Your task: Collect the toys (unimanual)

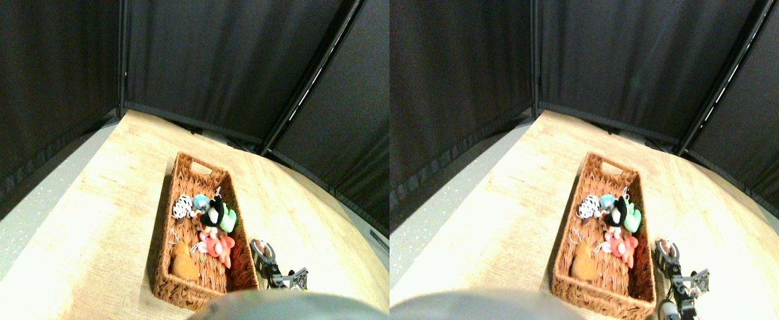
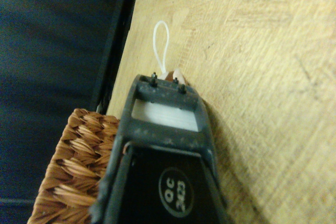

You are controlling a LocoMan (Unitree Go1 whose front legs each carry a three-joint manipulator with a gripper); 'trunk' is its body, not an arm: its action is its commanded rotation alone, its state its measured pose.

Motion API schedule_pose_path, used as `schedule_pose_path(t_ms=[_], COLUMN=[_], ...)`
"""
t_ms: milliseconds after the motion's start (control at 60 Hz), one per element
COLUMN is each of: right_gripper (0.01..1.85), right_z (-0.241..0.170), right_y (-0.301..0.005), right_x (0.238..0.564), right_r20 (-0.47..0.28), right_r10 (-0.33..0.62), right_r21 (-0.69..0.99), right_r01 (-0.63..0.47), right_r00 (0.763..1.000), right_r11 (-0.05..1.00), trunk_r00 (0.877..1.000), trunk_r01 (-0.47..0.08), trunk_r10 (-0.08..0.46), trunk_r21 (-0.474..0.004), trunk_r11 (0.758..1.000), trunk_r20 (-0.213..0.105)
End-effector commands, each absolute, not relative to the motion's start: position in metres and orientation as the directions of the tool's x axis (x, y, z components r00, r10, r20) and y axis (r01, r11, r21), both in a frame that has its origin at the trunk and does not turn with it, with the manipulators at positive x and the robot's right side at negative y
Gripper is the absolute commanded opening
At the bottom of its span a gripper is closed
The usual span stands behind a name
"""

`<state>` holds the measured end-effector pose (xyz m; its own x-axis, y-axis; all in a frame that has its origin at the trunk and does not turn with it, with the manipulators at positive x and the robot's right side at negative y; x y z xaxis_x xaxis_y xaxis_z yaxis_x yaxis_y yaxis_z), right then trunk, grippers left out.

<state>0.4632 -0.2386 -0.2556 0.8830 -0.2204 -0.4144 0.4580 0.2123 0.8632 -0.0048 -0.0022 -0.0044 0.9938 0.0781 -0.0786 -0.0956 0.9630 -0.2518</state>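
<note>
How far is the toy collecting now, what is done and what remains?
Done: six toys lie in the basket: spotted, blue, black-white, green, red-pink, tan-orange. In hand: the right gripper is low beside the basket, at a white loop with a small pale piece, probably a last toy; grasp unclear. Left: that one.

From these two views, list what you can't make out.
- Wrist view: the toy under the right gripper is hidden by the jaw frame; only its white loop shows.
- Stereo view: the basket near end is cut off by blur.
- Piled toys overlap, too small to count.
</note>
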Motion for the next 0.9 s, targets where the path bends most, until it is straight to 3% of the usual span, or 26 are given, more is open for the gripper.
schedule_pose_path(t_ms=[17, 117, 183, 367, 433, 483, 550, 700, 750, 900], right_gripper=[0.19, 0.14, 0.14, 0.16, 0.17, 0.14, 0.13, 0.14, 0.10, 0.12], right_z=[-0.253, -0.248, -0.240, -0.214, -0.201, -0.190, -0.179, -0.161, -0.155, -0.141], right_y=[-0.240, -0.242, -0.245, -0.244, -0.241, -0.237, -0.232, -0.221, -0.217, -0.210], right_x=[0.465, 0.467, 0.470, 0.478, 0.482, 0.486, 0.488, 0.495, 0.498, 0.505], right_r20=[-0.415, -0.400, -0.352, -0.314, -0.263, -0.252, -0.232, -0.210, -0.226, -0.201], right_r10=[-0.272, -0.255, -0.229, -0.209, -0.176, -0.153, -0.116, -0.075, -0.058, -0.005], right_r21=[0.860, 0.890, 0.896, 0.903, 0.883, 0.909, 0.908, 0.903, 0.922, 0.903], right_r01=[0.472, 0.439, 0.398, 0.359, 0.310, 0.288, 0.258, 0.223, 0.233, 0.188], right_r00=[0.868, 0.880, 0.907, 0.926, 0.949, 0.956, 0.966, 0.975, 0.972, 0.980], right_r11=[0.195, 0.121, 0.196, 0.237, 0.353, 0.302, 0.331, 0.366, 0.309, 0.386], trunk_r00=[0.992, 0.992, 0.992, 0.994, 0.994, 0.995, 0.995, 0.994, 0.994, 0.994], trunk_r01=[-0.105, -0.101, -0.099, -0.091, -0.090, -0.091, -0.094, -0.103, -0.105, -0.112], trunk_r10=[0.082, 0.078, 0.077, 0.071, 0.071, 0.074, 0.079, 0.091, 0.094, 0.108], trunk_r21=[-0.256, -0.255, -0.254, -0.257, -0.263, -0.268, -0.278, -0.299, -0.306, -0.332], trunk_r11=[0.961, 0.962, 0.962, 0.962, 0.961, 0.959, 0.956, 0.949, 0.946, 0.937], trunk_r20=[-0.099, -0.099, -0.096, -0.086, -0.078, -0.074, -0.066, -0.053, -0.050, -0.033])
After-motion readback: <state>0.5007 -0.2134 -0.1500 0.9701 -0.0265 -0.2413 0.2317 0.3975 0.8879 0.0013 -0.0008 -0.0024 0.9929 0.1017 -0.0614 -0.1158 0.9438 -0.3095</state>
